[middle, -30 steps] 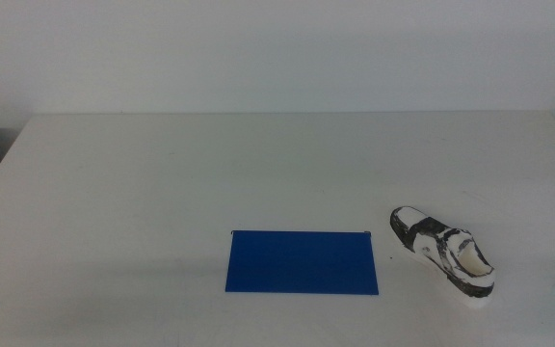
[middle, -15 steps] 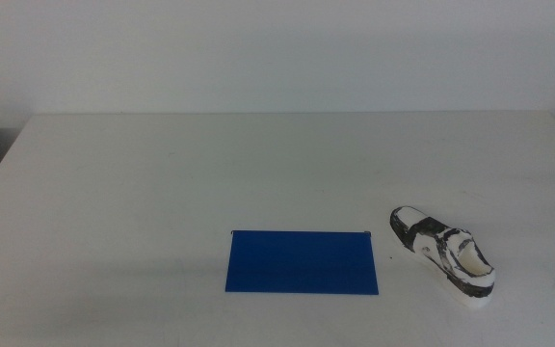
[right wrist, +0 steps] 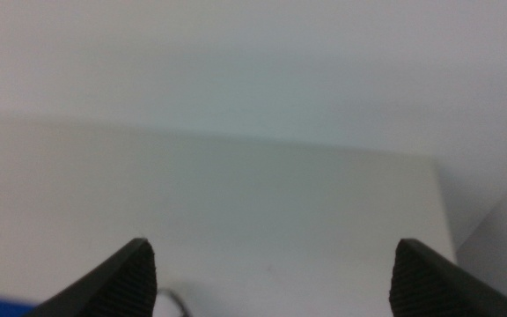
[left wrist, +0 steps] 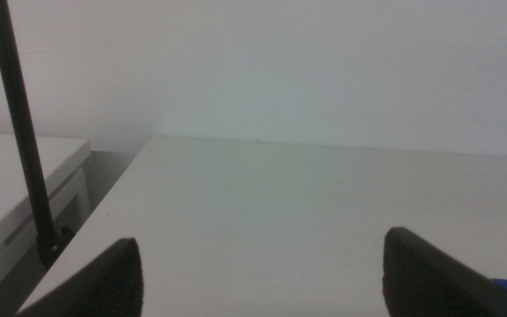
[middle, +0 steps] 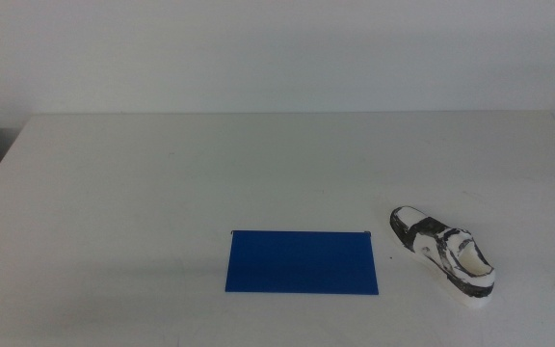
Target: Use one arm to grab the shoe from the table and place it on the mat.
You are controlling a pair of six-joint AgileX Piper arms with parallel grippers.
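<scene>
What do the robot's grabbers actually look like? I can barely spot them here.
Little shows. Each wrist view shows two dark, matte jaw tips with rounded tops: the left gripper and the right gripper. In the middle view only a black sliver appears at the bottom-left corner. No cables or markings are visible.

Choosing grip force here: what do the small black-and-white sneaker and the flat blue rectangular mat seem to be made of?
The small black-and-white sneaker looks like soft fabric or synthetic leather above a white, rubber-like sole; the blotchy patches and dull surface suggest that, though the picture is too coarse to be sure. The flat blue rectangular mat looks like thin matte sheet, perhaps foam, felt or paper: evenly coloured, no glare, barely any edge height.
</scene>
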